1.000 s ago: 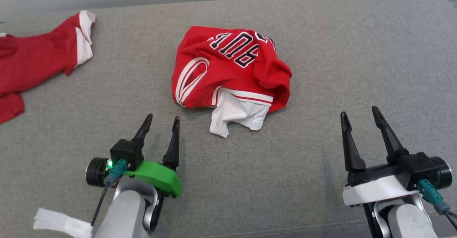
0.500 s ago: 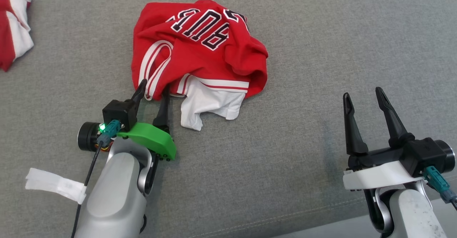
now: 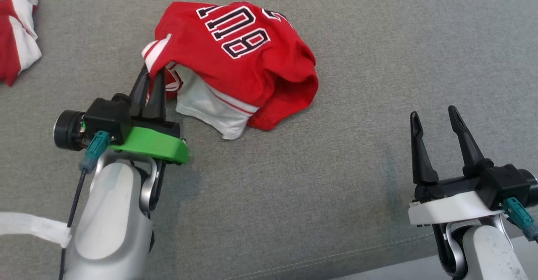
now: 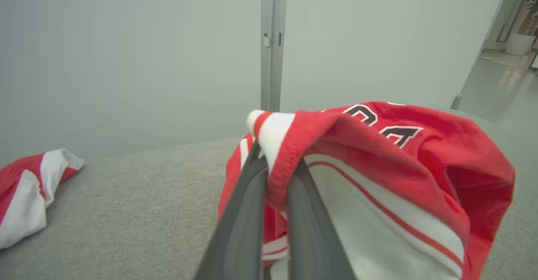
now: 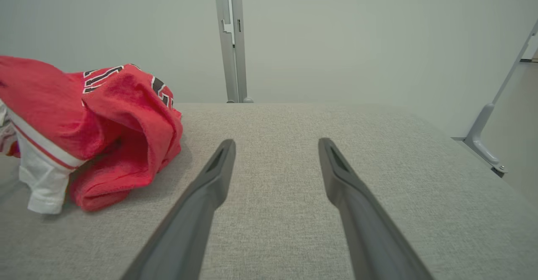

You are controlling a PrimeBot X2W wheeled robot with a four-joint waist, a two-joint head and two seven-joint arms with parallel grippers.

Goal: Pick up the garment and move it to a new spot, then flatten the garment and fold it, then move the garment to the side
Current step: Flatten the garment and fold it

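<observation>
The garment [image 3: 248, 57] is a crumpled red jersey with white trim and dark outlined lettering, lying mid-surface on the grey cushion. My left gripper [image 3: 152, 70] is shut on the jersey's striped left edge, which is lifted off the cushion. In the left wrist view the garment [image 4: 378, 166] drapes over my left gripper [image 4: 275, 166], its edge pinched between the fingers. My right gripper [image 3: 433, 116] stands open at the lower right, apart from the cloth. In the right wrist view my right gripper [image 5: 275, 145] has bare cushion between its fingers and the garment [image 5: 105, 133] is at the left.
A second red and white garment [image 3: 17, 36] lies at the far left, also seen in the left wrist view as a second garment [image 4: 29, 187]. The grey cushion [image 3: 336, 166] ends at a front seam. A pale wall and metal post [image 5: 230, 40] stand behind.
My left gripper reached the jersey's striped left edge, shut on it and lifted it. The head camera tilted down. The right gripper stayed open.
</observation>
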